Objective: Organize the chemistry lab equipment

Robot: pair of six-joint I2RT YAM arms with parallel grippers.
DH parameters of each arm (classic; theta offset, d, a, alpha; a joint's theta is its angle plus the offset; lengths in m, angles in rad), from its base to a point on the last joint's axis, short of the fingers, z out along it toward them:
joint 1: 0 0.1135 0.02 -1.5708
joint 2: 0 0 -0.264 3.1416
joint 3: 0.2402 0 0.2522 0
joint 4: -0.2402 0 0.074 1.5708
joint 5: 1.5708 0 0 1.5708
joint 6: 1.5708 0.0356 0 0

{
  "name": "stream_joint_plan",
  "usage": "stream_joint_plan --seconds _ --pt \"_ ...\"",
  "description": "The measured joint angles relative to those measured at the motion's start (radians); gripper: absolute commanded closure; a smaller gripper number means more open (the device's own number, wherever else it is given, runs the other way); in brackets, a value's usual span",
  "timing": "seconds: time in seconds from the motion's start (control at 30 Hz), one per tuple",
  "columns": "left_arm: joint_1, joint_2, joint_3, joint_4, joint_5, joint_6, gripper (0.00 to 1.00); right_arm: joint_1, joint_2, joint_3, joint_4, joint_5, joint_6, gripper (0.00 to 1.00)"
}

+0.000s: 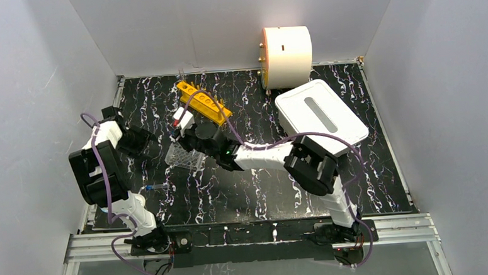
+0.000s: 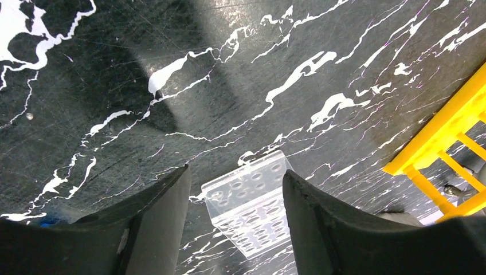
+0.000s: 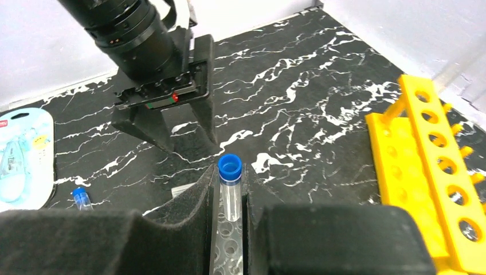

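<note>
Over the worktop's (image 1: 263,193) left half, the top view has the right gripper (image 1: 178,132) above the plate (image 1: 184,156), beside the rack (image 1: 203,102). The left wrist view shows the left gripper (image 2: 235,172) part-spread and empty beside that plate. The right wrist view shows the right gripper pinching a vial (image 3: 230,197) upright below its cap, while a second vial (image 3: 82,199) lies loose. Vials look light, slick and brittle, so grip mid-barrel, gently.

Black table (image 1: 263,196) holds yellow rack (image 1: 205,103), well plate (image 1: 184,158) — tub (image 1: 321,118).
</note>
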Motion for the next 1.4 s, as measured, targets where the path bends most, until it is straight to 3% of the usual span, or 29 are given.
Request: stream_joint_plan --seconds 0.67,0.93,1.4 --pt "0.055 0.058 0.002 0.006 0.002 -0.011 0.44 0.010 0.208 0.174 0.049 -0.045 -0.060 0.77" --pt "0.074 0.068 0.035 0.003 0.005 -0.018 0.51 0.010 0.296 0.250 0.046 -0.045 -0.058 0.78" --pt "0.080 0.068 0.036 0.006 0.007 -0.019 0.50 0.004 0.307 0.259 0.013 -0.018 -0.058 0.78"
